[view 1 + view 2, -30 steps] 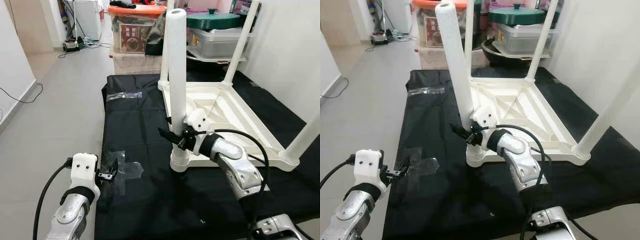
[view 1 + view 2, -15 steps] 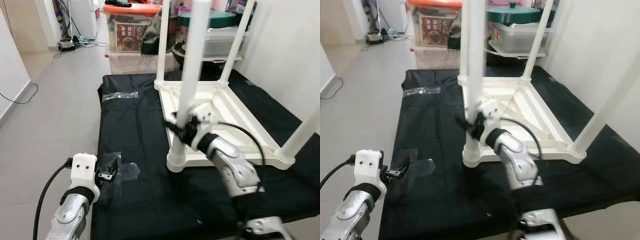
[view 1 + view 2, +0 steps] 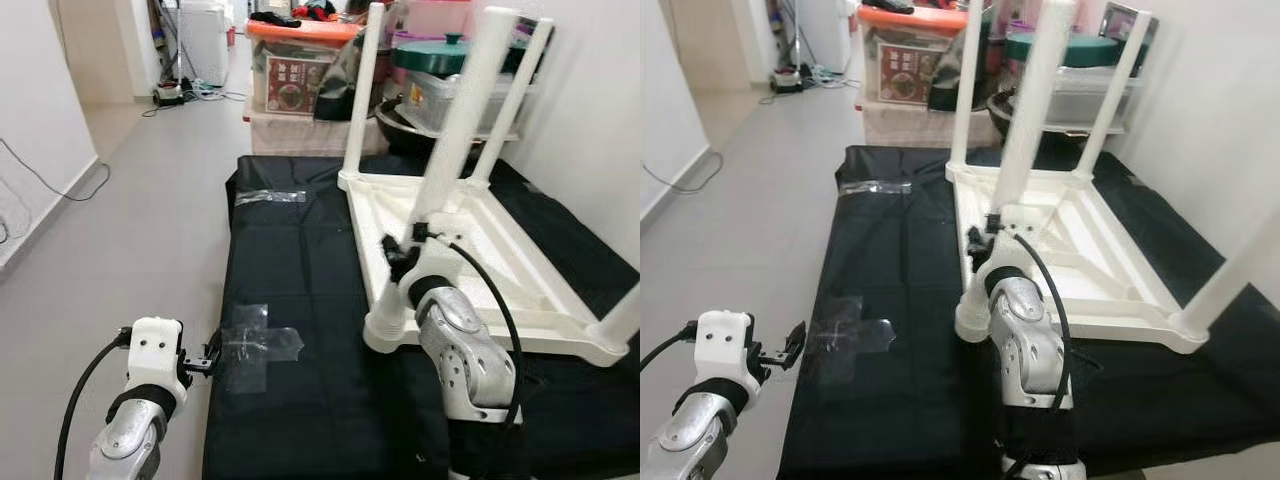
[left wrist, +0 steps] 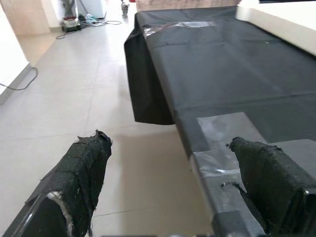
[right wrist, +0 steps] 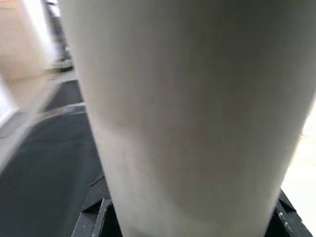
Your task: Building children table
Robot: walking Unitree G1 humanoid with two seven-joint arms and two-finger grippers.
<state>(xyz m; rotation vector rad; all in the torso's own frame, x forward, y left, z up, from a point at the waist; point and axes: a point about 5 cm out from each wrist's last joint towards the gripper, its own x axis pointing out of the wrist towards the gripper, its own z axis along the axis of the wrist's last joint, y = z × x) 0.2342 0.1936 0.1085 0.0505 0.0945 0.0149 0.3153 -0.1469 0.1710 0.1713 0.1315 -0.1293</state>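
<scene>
Your right hand sits at centre frame in the left eye view, closed around the near leg of the white children's table, low on the leg just above its socket. The table lies upside down on a black sheet spread over a raised work table, taking up the right half of the frame, its underside ribs facing up. The gripped leg rises from the table's near left corner and tilts toward the upper right. Two more legs stand at the far corners near the top of the frame, and a fourth shows at the right edge.

In your right wrist view the white leg is pressed up close between the black fingers.

Your left hand hangs at lower left, just off the sheet's left edge, beside a cross of clear tape stuck on the cloth. Your left wrist view shows its two padded fingers spread wide and holding nothing, one over the grey floor tiles, the other over the taped sheet edge.

Across the top of the frame, behind the sheet, stand a storage box with an orange lid and a clear tub with a green lid. Cables trail along the floor at the left.
</scene>
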